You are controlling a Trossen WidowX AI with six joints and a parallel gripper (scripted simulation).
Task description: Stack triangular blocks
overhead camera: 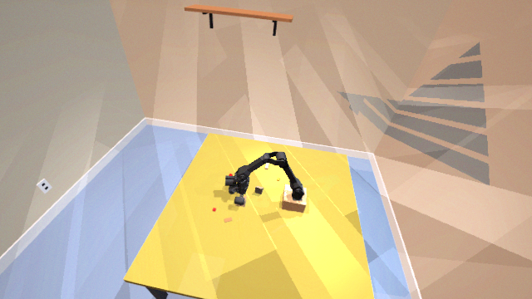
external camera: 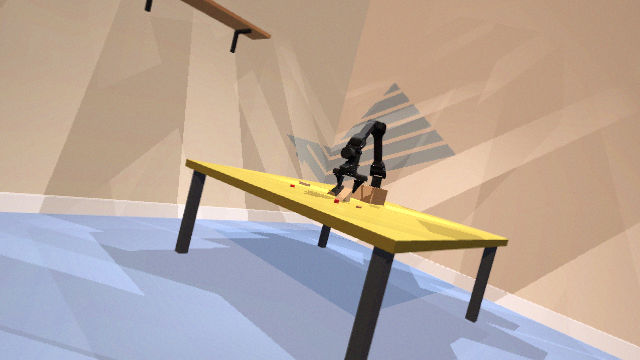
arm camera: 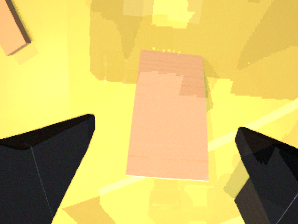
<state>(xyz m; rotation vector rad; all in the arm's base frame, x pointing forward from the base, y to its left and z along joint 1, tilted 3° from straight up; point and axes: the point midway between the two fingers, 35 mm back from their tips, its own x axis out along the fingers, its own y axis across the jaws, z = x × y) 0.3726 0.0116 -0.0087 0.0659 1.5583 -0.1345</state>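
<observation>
A pinkish-tan triangular block lies on the yellow table, below and between the spread fingers. In the wrist view it looks like an upright rectangle, with table showing on both sides. My gripper is open and empty, low over this block; no contact shows. The top view shows only a little of the block beside a dark finger. The other triangular block looks dark and lies a little to the right of the hand in the top view. I cannot make it out in the wrist view. The slopes' directions are not clear.
A flat tan piece lies near a small red cube. Another red piece is by the hand. A white piece and an orange piece lie farther back. The arm stands on a wooden box.
</observation>
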